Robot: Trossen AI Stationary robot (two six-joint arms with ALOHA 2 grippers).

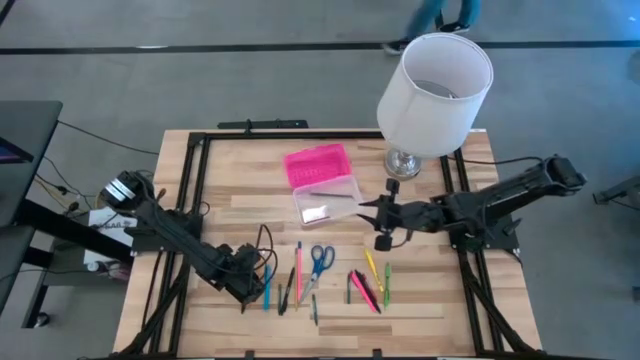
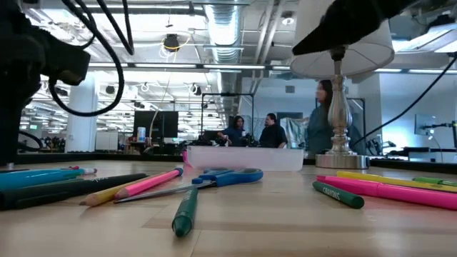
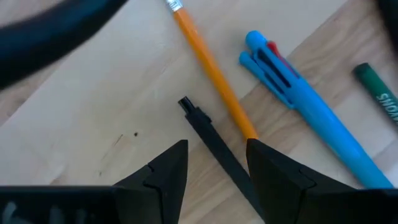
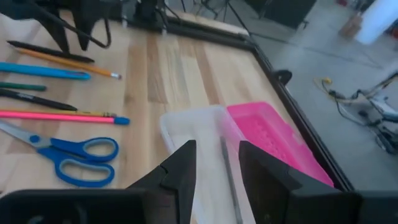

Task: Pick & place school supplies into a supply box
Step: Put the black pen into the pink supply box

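The box (image 1: 325, 200) sits open near the middle of the table (image 1: 430, 300), its clear tray toward the front and the pink lid (image 1: 318, 164) folded back behind it, just beside the base of a lamp (image 1: 430, 85). The right gripper (image 1: 368, 208) hangs over the tray's right edge with its fingers (image 4: 180, 171) spread and nothing between them; in its wrist view a thin dark pencil (image 4: 230, 177) lies in the tray below the gap. The rest of the supplies lie in a loose row along the front of the table: blue-handled scissors (image 1: 320, 260) in the middle, a pink pencil (image 1: 298, 262) just left of them, and further left a blue pen (image 3: 311, 118), an orange pencil (image 3: 211, 65) and a black pen (image 3: 217, 149) close together. To the right of the scissors lie a pink marker (image 1: 364, 290) and yellow and green ones near it. The left gripper (image 1: 250, 290) is down at the front left of the table, over that left cluster, its fingers (image 3: 165, 171) apart on either side of the black pen and gripping nothing. Across the room behind the table, a few people (image 2: 271, 132) stand in the background.
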